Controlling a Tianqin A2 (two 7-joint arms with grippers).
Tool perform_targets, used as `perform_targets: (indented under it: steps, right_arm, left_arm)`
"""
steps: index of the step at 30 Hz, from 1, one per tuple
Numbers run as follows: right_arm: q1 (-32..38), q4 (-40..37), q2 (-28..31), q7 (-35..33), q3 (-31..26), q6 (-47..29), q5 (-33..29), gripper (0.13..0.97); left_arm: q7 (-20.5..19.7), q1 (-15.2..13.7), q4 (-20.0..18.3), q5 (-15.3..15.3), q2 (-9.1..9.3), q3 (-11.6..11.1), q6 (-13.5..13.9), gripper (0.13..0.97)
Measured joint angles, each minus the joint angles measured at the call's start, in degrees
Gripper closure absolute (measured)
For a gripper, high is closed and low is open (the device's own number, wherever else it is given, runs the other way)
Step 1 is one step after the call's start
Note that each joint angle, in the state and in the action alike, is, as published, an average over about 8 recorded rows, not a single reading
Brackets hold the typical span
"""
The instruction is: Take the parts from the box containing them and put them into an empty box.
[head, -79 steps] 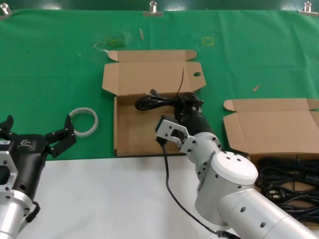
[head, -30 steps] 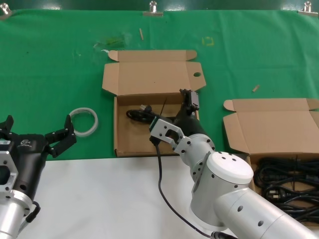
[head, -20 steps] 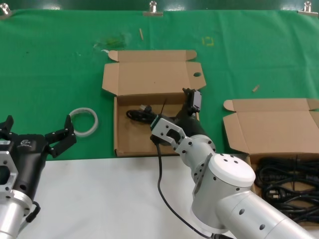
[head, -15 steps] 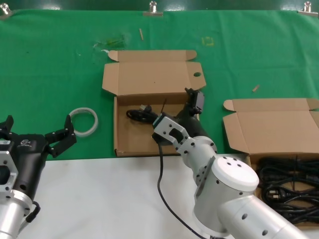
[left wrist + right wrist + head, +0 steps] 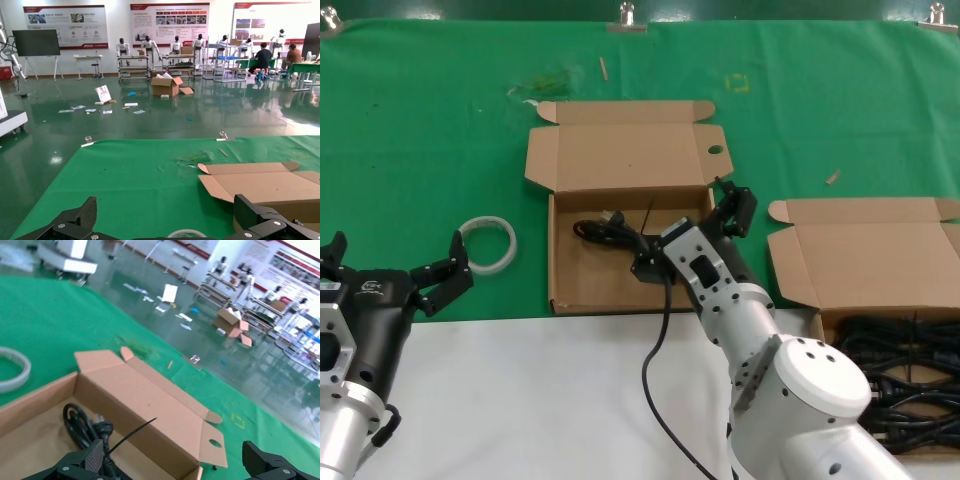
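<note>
While the cable [image 5: 603,231] stays boxed, right gripper [image 5: 732,207] (open) has lifted away.

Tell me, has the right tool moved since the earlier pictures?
Yes. The right tool has moved right and out over the holed box's right wall, leaving a cable inside.

Robot exhibition hall: wall posters [image 5: 170,20], humanoid robots [image 5: 148,47] (on racks).

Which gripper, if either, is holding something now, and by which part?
Neither: the right gripper and left gripper are both open, with empty jaws.
</note>
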Motion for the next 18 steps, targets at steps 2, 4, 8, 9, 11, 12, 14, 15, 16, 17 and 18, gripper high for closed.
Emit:
perform_targets:
  steps: [2,4,8,9,11,12,14,15,16,17,18]
  right_arm:
    - [-0.96,0.9,0.0,2.0,1.16,-0.74,-1.03,0.132]
    - [-1.94,1.82,0.0,4.04,2.35,-1.5,-2.09,0.13]
    - [-3.86,3.63,0.0,8.05,4.68,-2.99,-4.17,0.129]
    - [-4.35,4.09,0.0,9.08,5.27,-3.37,-4.7,0.129]
    - [-5.31,4.99,0.0,11.08,6.44,-4.11,-5.74,0.129]
    - [-5.8,5.45,0.0,12.11,7.03,-4.49,-6.27,0.129]
    - [-6.76,6.36,0.0,14.11,8.2,-5.24,-7.31,0.129]
    - [-7.25,6.82,0.0,15.14,8.79,-5.62,-7.84,0.129]
    - [-7.75,7.28,0.0,16.16,9.39,-6.0,-8.37,0.129]
    - [-8.22,7.72,0.0,17.15,9.96,-6.36,-8.88,0.129]
    - [-8.71,8.18,0.0,18.17,10.56,-6.74,-9.41,0.129]
  left_arm:
    - [0.0,0.0,0.0,0.0,0.0,0.0,0.0,0.132]
    - [0.0,0.0,0.0,0.0,0.0,0.0,0.0,0.132]
    - [0.0,0.0,0.0,0.0,0.0,0.0,0.0,0.132]
    - [0.0,0.0,0.0,0.0,0.0,0.0,0.0,0.132]
    - [0.01,0.0,0.0,0.0,0.0,0.0,0.0,0.132]
    - [0.01,0.0,0.0,0.0,0.0,0.0,0.0,0.132]
    - [0.02,0.0,0.0,0.0,0.0,0.0,0.0,0.132]
    - [0.03,0.0,0.0,0.0,0.0,0.0,0.0,0.132]
    - [0.04,0.0,0.0,0.0,0.0,0.0,0.0,0.132]
    - [0.04,0.0,0.0,0.0,0.0,0.0,0.0,0.132]
    - [0.04,0.0,0.0,0.0,0.0,0.0,0.0,0.132]
